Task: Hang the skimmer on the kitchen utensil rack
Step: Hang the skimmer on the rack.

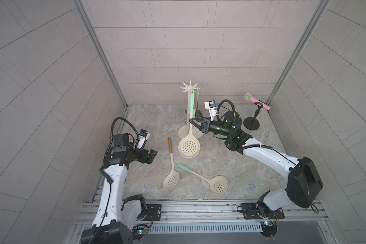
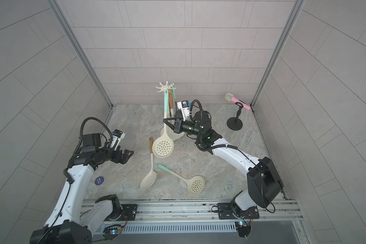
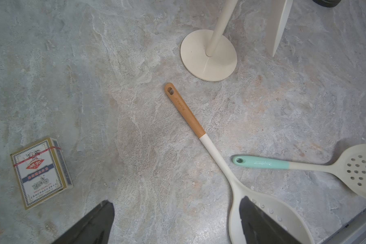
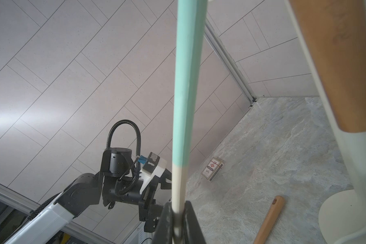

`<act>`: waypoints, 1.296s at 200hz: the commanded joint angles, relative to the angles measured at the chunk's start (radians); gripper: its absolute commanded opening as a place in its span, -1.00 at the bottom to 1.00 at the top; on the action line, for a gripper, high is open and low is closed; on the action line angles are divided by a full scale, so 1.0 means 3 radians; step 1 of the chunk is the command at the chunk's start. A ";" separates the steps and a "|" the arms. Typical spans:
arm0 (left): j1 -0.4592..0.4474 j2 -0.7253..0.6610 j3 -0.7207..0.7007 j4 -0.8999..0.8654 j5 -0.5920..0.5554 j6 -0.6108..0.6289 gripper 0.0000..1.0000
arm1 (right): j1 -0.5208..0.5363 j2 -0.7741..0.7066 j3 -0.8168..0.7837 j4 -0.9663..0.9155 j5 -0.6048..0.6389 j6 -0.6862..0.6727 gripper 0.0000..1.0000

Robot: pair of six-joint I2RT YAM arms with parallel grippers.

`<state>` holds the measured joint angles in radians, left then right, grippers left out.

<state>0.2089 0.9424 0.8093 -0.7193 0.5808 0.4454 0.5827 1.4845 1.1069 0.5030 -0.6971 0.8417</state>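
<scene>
**Right arm holds a skimmer upright at the rack**

The right arm reaches in nearly level. The right gripper (image 1: pixel 191 122) is pinched tight around the slim cream shaft of the skimmer (image 1: pixel 189 147), which has a mint handle and a round perforated bowl. Its tip sits up by the star-shaped hooks of the kitchen utensil rack (image 1: pixel 190 86). The left gripper (image 1: pixel 152 156) hovers low over the marbled table (image 1: pixel 230 169) — jaws spread wide, holding nothing.

- kitchen utensil rack (image 1: pixel 190 86) stands mid-table (image 1: pixel 241 169), toward the back wall
- my right gripper (image 1: pixel 193 122) clamps the skimmer (image 1: pixel 189 145) by its shaft, just right of the rack pole; bowl hangs in front of the base
- two other utensils (image 1: pixel 195 98) hang off the crown's right side
- slotted spoon (image 1: pixel 171 175) and loose skimmer (image 1: pixel 219 184) lie in front of the rack, spoon on the left
- microphone stand (image 1: pixel 251 122): back right corner
- my left gripper (image 1: pixel 151 155): over the table's left side, playing-card box (image 3: pixel 41 173) near it
</scene>
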 commanded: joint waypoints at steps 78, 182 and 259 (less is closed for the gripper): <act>-0.0016 -0.0028 0.0058 -0.0046 -0.0008 0.0070 0.99 | 0.0034 -0.0024 0.0051 0.0164 -0.0130 0.0047 -1.00; -0.0027 -0.0027 0.0043 -0.0025 -0.0042 0.0061 0.99 | -0.0009 0.0228 0.0013 0.0404 -0.0203 0.0310 -1.00; -0.0056 -0.0013 0.0063 -0.0061 -0.0019 0.0070 0.99 | -0.0229 0.0503 -0.0205 0.0714 -0.0033 0.0681 -1.00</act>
<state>0.2001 0.9424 0.8093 -0.7193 0.5667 0.4454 0.5358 1.5917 1.0710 0.7174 -0.7448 0.9783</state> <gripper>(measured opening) 0.995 0.097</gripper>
